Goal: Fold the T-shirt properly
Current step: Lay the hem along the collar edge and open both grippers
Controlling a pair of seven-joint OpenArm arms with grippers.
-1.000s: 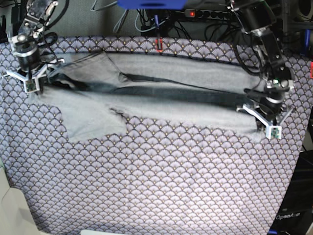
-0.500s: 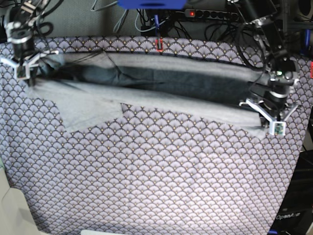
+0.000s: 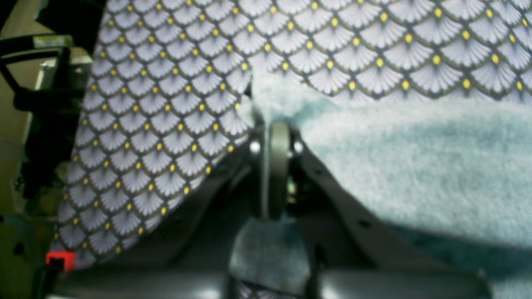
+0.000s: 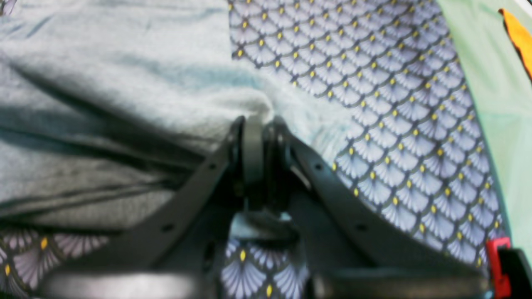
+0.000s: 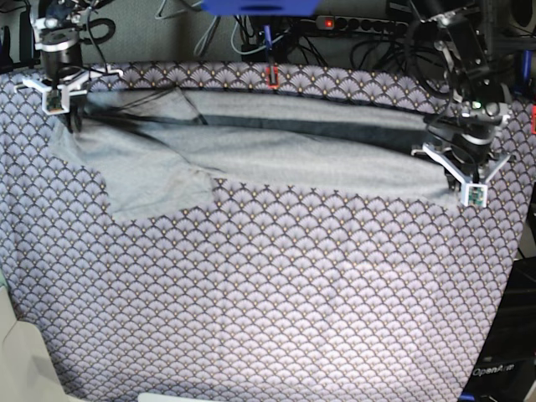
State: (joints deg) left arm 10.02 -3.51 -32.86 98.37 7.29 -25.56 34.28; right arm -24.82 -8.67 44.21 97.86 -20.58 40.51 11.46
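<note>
The light grey T-shirt (image 5: 276, 155) lies stretched across the back of the table on the purple scallop cloth (image 5: 268, 293), with one sleeve (image 5: 155, 188) sticking out toward the front at the left. My right gripper (image 5: 69, 115) is at the back left corner, shut on the shirt's edge. My left gripper (image 5: 450, 174) is at the right, shut on the other end. A dark shadow band runs under the raised layer between them. The wrist views show shut jaws pinching grey knit: left gripper (image 3: 270, 124), T-shirt (image 3: 415, 166); right gripper (image 4: 257, 120), T-shirt (image 4: 124, 83).
A power strip (image 5: 360, 23) with a lit red switch and tangled cables sit behind the table. A small red clip (image 5: 272, 77) marks the back edge at the middle. The cloth's right edge (image 5: 511, 251) drops off beside my left arm.
Both grippers have carried the held shirt edge toward the back of the table. The right one has gone up into the back left corner. The dark gap under the lifted layer has narrowed.
</note>
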